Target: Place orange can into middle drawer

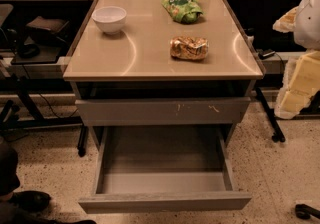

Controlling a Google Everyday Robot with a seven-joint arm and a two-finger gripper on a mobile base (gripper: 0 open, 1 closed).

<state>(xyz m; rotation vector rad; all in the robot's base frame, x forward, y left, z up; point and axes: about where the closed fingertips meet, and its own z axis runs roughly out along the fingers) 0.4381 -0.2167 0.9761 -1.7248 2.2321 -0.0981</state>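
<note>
The orange can (189, 48) lies on its side on the tan tabletop (145, 53), right of centre and near the front edge. The middle drawer (162, 180) is pulled out wide below it, with a bare grey floor and a plain front panel. My gripper (295, 95) hangs at the right edge of the view. It is beside the table's right side, above tabletop height and well away from the can. It holds nothing that I can see.
A white bowl (110, 19) stands at the back left of the tabletop and a green snack bag (183, 7) at the back centre. The top drawer front (160, 111), with small orange scuffs, sticks out slightly above the open drawer. Chair legs and cables stand on the speckled floor at both sides.
</note>
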